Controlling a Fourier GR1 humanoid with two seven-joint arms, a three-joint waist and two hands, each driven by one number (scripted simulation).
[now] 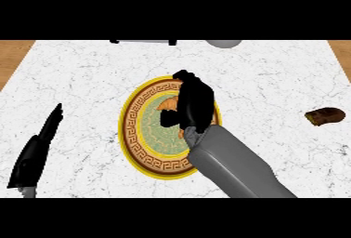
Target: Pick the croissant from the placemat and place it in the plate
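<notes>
**Sam:** Where is the left hand (34, 151)?

**Mia:** Down near us, far off to the left of the plate (139, 139). It lies flat with its fingers straight. It holds nothing, it is just resting

**Sam:** And the right hand (195, 104)?

**Mia:** Its grey arm (230, 162) comes up over the near right side of the plate. The hand sits over the middle of the plate, and its fingers are curled down round something

**Sam:** Is that the croissant (165, 106)?

**Mia:** I think so. A little orange-brown bit peeks out at the left side of the hand, over the green middle of the plate. The rest is hidden, so I cannot tell which way its long side runs

**Sam:** So which hand does the job?

**Mia:** The right one, because it has the croissant. The croissant is right over the plate, so I think the next move goes only down, not sideways. Then the fingers open. I cannot tell if it touches the plate yet

**Sam:** Anything else?

**Mia:** A dark brown lump (325, 115) sits alone, well to the right of the plate. Far past the plate there is a pale round thing (225, 43), cut off at the edge
</notes>
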